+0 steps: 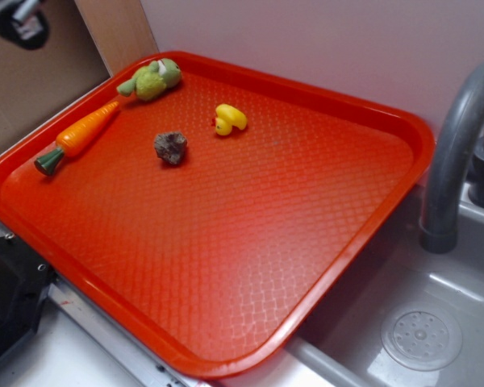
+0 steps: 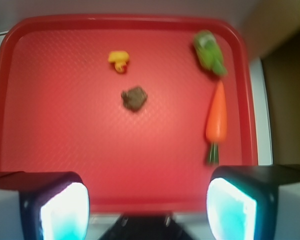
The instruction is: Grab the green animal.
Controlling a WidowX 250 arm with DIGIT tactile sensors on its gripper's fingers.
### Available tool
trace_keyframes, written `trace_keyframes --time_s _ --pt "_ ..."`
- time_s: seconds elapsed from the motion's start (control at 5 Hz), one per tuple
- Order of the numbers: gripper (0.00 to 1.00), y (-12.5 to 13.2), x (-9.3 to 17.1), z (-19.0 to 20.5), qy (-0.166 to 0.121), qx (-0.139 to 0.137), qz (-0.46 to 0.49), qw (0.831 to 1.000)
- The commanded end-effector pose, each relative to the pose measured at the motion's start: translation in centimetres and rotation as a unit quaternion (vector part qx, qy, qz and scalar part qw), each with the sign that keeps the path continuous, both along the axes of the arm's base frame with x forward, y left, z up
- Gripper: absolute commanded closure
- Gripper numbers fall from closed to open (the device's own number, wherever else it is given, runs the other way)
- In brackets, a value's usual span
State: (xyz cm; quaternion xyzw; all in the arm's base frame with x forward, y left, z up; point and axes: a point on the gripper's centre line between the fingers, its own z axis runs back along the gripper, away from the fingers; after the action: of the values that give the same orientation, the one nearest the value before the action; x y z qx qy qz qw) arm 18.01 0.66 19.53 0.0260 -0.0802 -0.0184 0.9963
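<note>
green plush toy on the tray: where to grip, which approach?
Grip the green animal across its rounded body, coming straight down from above. It lies flat in the red tray's far corner, the carrot's tip nearly touching its dark limb, so put the fingers across the narrow width, clear of rim and carrot.

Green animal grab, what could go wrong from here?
1. The green animal lies in the tray's far corner, close to the rim; a finger of the open gripper could catch that rim.
2. The carrot tip nearly touches the toy, so closing might pinch or push it.
3. The plush is soft and rounded, so a shallow grip may slip.
</note>
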Motion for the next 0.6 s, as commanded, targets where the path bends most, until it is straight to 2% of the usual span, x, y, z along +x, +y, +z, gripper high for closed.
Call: trace_keyframes --time_s 0.0,0.2,0.4 --pt "0.00 5.3 6.0 -3.6 -0.051 0.012 -0.131 0.990" --pt "0.00 6.9 8.5 -6.9 -0.041 0.044 -0.173 0.983" --pt "0.00 8.1 10.8 -9.8 -0.019 0.051 -0.156 0.986"
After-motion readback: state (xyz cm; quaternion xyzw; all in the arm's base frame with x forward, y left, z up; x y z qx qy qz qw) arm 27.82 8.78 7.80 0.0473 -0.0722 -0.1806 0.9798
